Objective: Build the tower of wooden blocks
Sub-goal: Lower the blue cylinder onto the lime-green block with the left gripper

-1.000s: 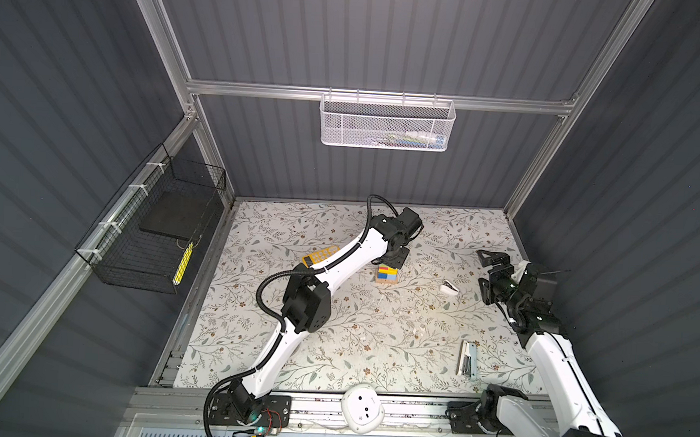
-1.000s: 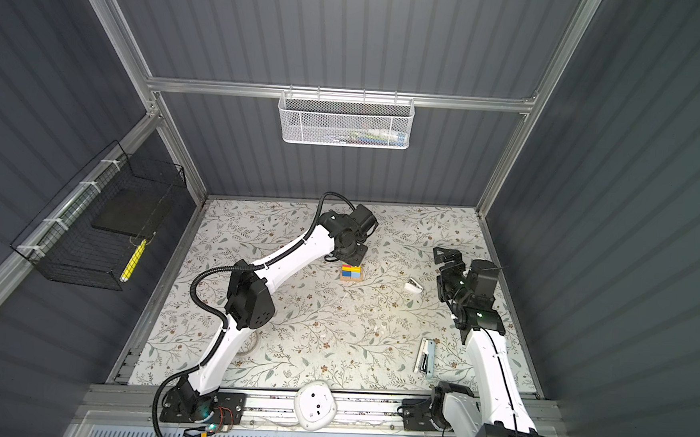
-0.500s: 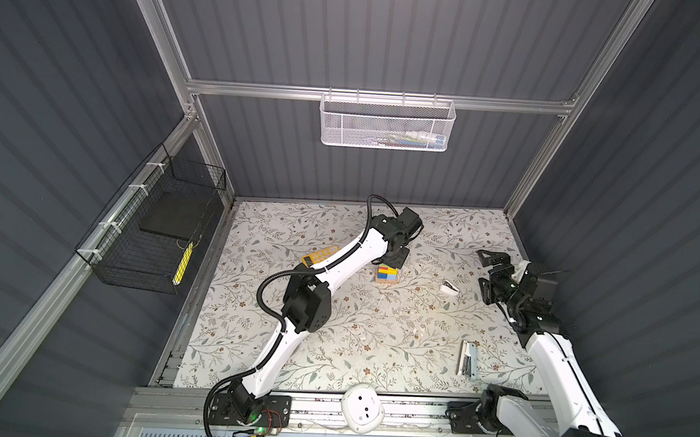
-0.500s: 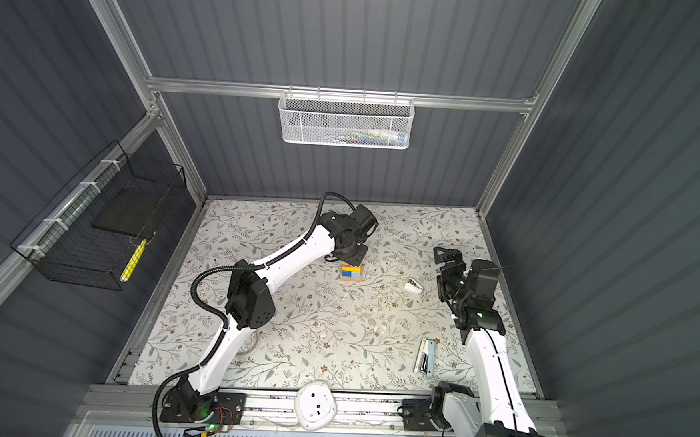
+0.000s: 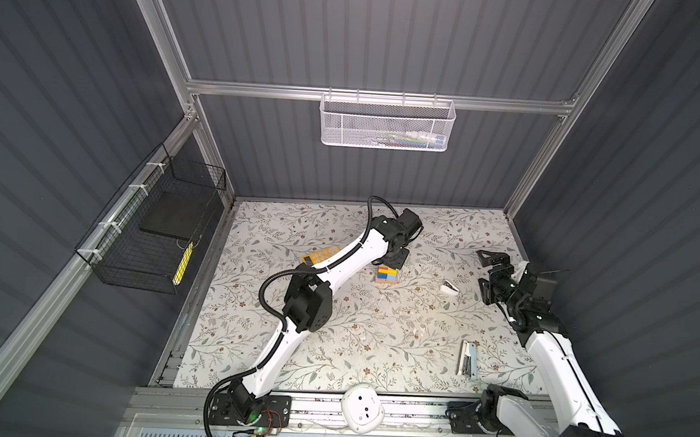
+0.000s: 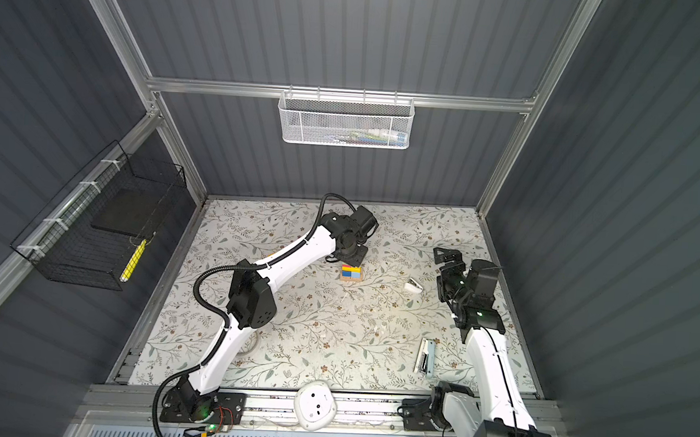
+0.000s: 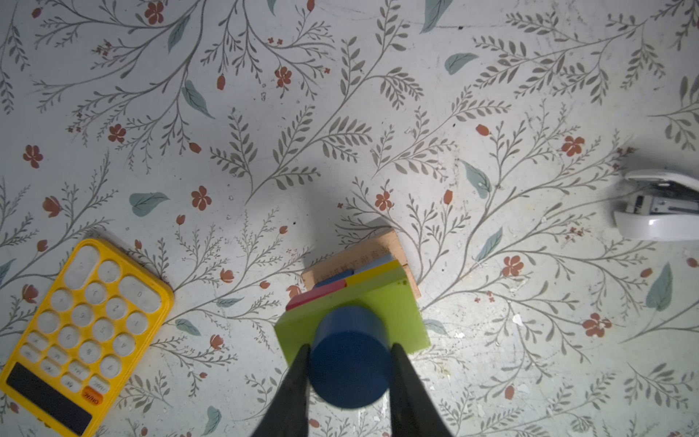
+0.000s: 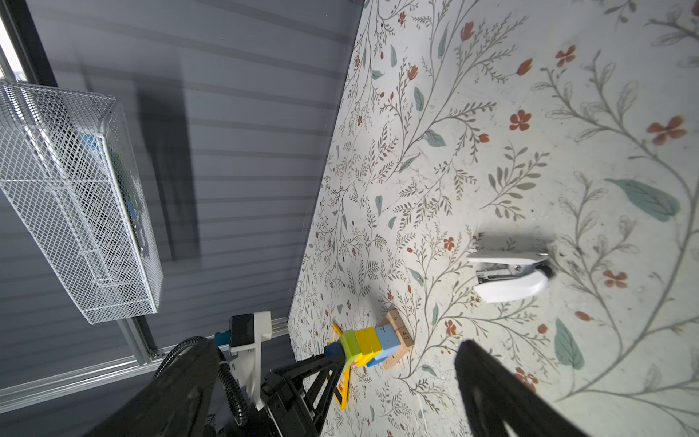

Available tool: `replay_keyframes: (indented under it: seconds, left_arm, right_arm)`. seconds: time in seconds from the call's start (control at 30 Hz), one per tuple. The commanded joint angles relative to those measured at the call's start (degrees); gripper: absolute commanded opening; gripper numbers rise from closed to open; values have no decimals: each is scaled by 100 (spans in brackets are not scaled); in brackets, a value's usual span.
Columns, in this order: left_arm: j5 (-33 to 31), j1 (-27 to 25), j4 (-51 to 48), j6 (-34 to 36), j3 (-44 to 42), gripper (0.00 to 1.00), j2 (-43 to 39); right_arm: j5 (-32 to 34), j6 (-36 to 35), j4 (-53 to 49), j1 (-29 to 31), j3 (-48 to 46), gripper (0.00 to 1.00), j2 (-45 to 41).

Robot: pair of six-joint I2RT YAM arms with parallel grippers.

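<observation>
Dark grey ribbed panels form the walls (image 5: 393,35) on three sides, set in an aluminium frame (image 5: 372,97) of pale posts and a crossbar. A white mesh basket (image 5: 385,126) hangs from that crossbar on the back wall. A black wire basket (image 5: 151,236) is fastened with white ties to the left wall's rail. The counter (image 5: 374,346) has a pale covering printed with grey branches, teal leaves and small red flowers. The light is soft and even, with faint shadows.

I count two arms (image 5: 354,257), one white wire basket (image 5: 385,126), one black wire basket (image 5: 147,236). Beside the left gripper (image 7: 348,350), one yellow calculator (image 7: 81,333). Between its fingers (image 7: 403,378), one blue cylinder (image 7: 350,374). Below it, one lime bar (image 7: 393,306) and two tan bars (image 8: 394,321).
</observation>
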Motion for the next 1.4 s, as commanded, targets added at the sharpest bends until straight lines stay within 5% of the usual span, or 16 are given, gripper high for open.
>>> replay_keyframes:
  seconds: [0.0,0.67,1.37]
  left_arm:
    - [5,35,-41,8,96,28,80]
    - [-7,43,-24,-5,96,39,89]
    - [-65,51,45,-29,86,34,80]
  right_arm:
    - [-71,37,98,-33,-2,99,25]
    - [-120,73,117,-43,-6,99,94]
    - [-155,104,154,-52,-5,99,152]
